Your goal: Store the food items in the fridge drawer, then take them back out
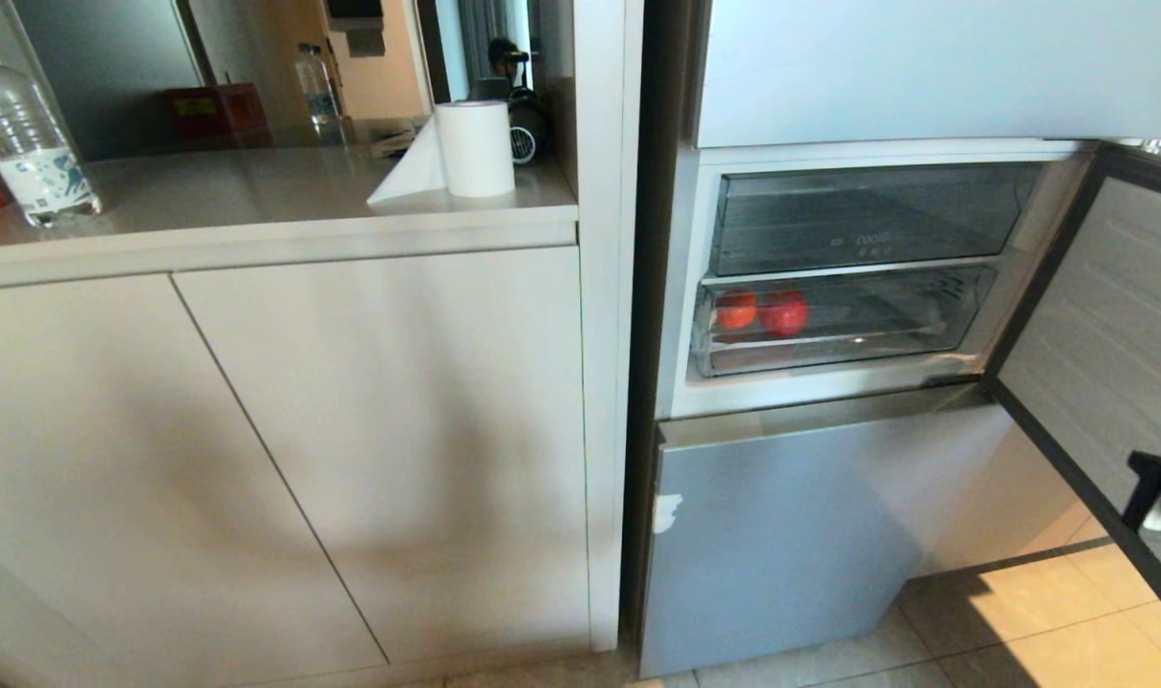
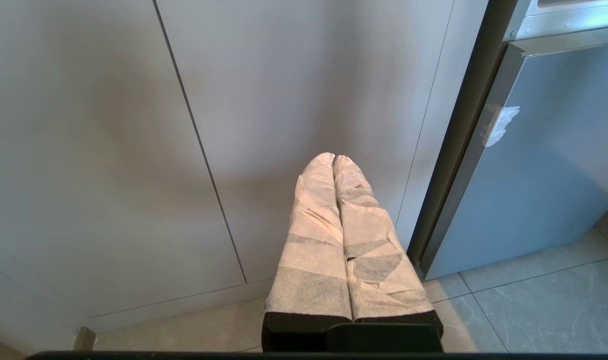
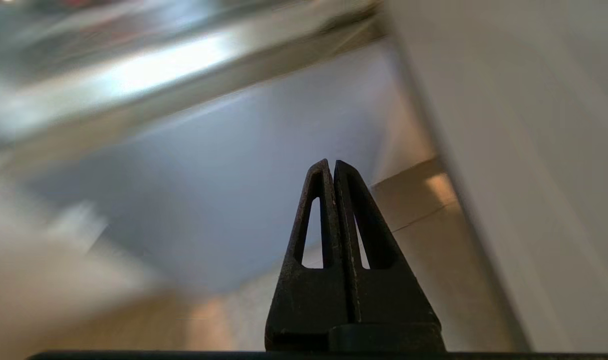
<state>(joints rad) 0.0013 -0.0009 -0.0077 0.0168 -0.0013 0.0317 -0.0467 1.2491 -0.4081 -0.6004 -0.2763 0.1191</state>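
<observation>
The fridge drawer [image 1: 843,320] is clear, glossy plastic, and 2 smooth, shiny orange-red food items [image 1: 762,311] show through its front wall. The tray [image 1: 871,218] above it is darker transparent plastic. The lower fridge panel [image 1: 781,535] is pale blue with a soft sheen. The cabinet doors [image 1: 255,459] look matt and smooth, the countertop [image 1: 255,191] smooth and stone-like. A roll of white paper [image 1: 475,148] stands there beside a clear plastic bottle [image 1: 26,134]. The left gripper [image 2: 334,159] is wrapped in pale fibrous tape; the right gripper [image 3: 331,162] is rough matt black plastic. The floor tiles [image 1: 1020,621] are glossy.
</observation>
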